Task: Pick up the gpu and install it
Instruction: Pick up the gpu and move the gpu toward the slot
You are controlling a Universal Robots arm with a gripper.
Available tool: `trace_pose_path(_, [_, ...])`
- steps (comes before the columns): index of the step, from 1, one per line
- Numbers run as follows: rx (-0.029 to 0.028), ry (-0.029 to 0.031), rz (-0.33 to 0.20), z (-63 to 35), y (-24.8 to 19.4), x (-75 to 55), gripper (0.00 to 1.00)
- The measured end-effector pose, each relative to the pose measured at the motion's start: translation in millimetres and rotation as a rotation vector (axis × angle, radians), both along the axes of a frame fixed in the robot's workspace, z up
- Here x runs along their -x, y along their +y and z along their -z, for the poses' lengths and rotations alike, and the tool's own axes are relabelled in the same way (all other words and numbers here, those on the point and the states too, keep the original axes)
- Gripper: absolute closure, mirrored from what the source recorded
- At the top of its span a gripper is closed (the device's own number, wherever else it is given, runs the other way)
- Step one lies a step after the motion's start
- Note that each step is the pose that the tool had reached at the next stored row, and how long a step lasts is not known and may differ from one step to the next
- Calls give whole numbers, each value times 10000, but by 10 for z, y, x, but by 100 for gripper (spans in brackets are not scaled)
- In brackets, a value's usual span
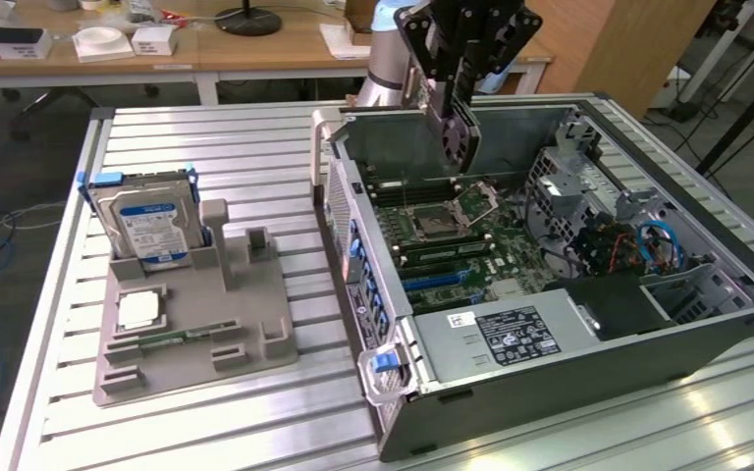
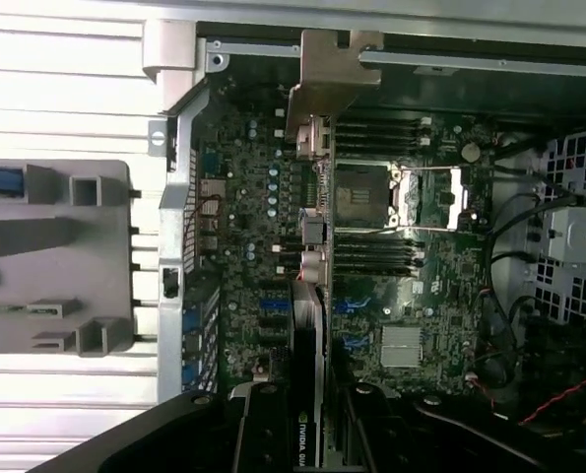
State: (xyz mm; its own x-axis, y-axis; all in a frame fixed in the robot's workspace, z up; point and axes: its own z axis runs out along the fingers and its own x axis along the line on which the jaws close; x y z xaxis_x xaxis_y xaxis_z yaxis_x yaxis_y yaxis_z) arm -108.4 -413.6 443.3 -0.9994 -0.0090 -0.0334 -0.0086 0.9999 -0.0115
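Observation:
My gripper (image 1: 461,80) hangs over the open computer case (image 1: 350,226), shut on the gpu (image 1: 456,132). The card hangs on edge, its lower end level with the case's upper rim and clear of the motherboard (image 1: 475,250). In the wrist view the gpu (image 2: 310,325) runs edge-on away from my gripper (image 2: 312,439), its silver bracket (image 2: 327,74) at the far end near the case wall. Below it lie the motherboard (image 2: 243,197) and the open CPU socket (image 2: 366,192).
A grey fixture (image 1: 188,334) on the slatted table at the exterior view's left holds a blue-labelled hard drive (image 1: 152,224) and a square CPU chip (image 1: 137,310). Inside the case sit the power supply (image 1: 509,334), a drive cage (image 1: 573,186) and loose cables (image 1: 652,245).

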Motion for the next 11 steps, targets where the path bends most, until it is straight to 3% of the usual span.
trace_pose_path(11, [-1,-1,-1,1,20,-332,74])
